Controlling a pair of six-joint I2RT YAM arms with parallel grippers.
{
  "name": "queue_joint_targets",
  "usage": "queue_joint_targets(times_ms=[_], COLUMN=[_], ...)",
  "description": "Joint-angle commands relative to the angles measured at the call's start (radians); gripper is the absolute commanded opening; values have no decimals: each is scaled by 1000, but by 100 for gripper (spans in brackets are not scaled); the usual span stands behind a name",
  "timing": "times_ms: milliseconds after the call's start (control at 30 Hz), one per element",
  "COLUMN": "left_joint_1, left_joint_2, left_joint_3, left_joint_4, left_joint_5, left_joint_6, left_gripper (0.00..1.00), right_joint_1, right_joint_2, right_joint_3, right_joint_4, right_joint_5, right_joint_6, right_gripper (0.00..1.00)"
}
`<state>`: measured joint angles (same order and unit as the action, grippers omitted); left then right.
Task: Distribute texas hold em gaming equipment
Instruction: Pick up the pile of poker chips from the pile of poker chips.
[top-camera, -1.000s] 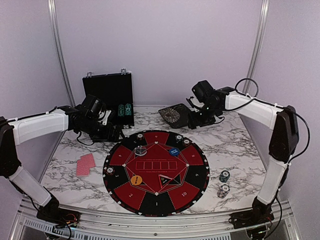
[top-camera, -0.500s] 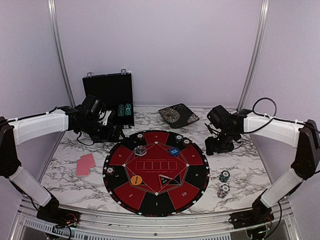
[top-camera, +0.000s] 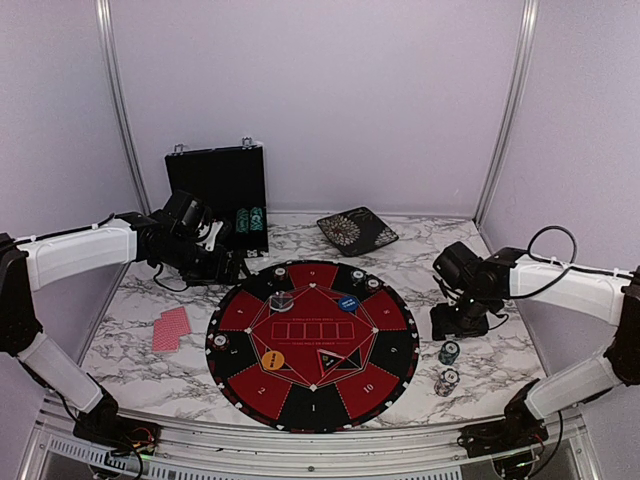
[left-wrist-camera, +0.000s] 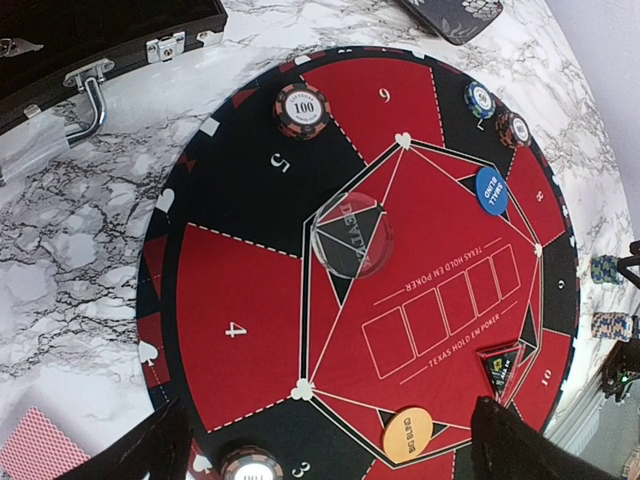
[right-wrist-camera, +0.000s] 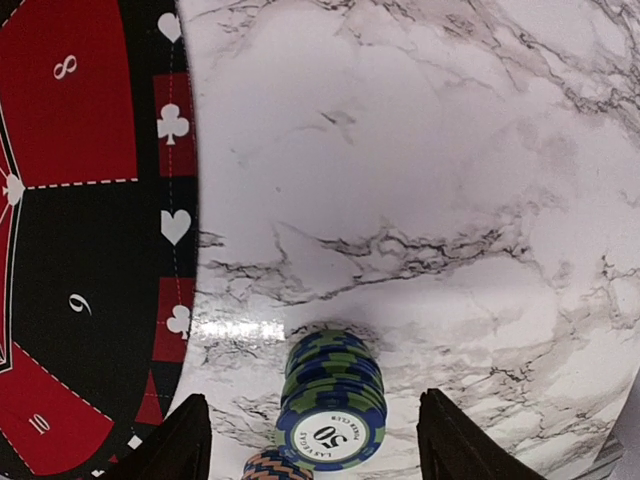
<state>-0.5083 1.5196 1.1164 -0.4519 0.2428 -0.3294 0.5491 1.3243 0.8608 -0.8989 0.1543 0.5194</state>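
Note:
My right gripper (right-wrist-camera: 315, 440) stands open just above a blue-green stack of poker chips (right-wrist-camera: 332, 400), its fingers on either side and apart from it. An orange-blue stack (right-wrist-camera: 278, 466) sits just in front. Both stacks lie on the marble right of the mat, the blue-green stack (top-camera: 449, 352) and the orange-blue stack (top-camera: 446, 381). My left gripper (left-wrist-camera: 330, 450) hangs open and empty over the mat's left part. On the mat lie a clear button (left-wrist-camera: 350, 235), a blue button (left-wrist-camera: 491, 189), an orange button (left-wrist-camera: 412, 434) and single chips such as the brown one (left-wrist-camera: 303, 108). Red-backed cards (top-camera: 171, 328) lie left of the mat.
The round red-and-black mat (top-camera: 250, 310) fills the table's middle. A black case (top-camera: 217, 185) stands open at the back left with chips (top-camera: 250, 219) in front of it. A dark patterned tray (top-camera: 356, 231) lies at the back centre.
My right arm has swung from the patterned tray at the back to the front right, down over the chip stacks, its jaws a little wider. The left arm has not moved.

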Motion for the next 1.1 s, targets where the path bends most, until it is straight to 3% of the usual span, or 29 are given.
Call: queue_joint_targets(times_ms=[0, 433, 1067], left_joint_1=[4, 5, 5], left_joint_2=[9, 18, 24], left_joint_3=[-7, -7, -9], left_joint_4=[18, 19, 18], left_joint_5=[14, 10, 13], left_joint_6=[-2, -1, -2], left_gripper=[99, 99, 99], right_joint_1=[-8, -8, -8], right_joint_2=[-33, -19, -2], right_joint_3=[-26, -93, -116], right_joint_4=[11, 44, 66], right_joint_5=[-23, -21, -29], right_joint_6=[35, 48, 54], right_gripper=[69, 68, 51])
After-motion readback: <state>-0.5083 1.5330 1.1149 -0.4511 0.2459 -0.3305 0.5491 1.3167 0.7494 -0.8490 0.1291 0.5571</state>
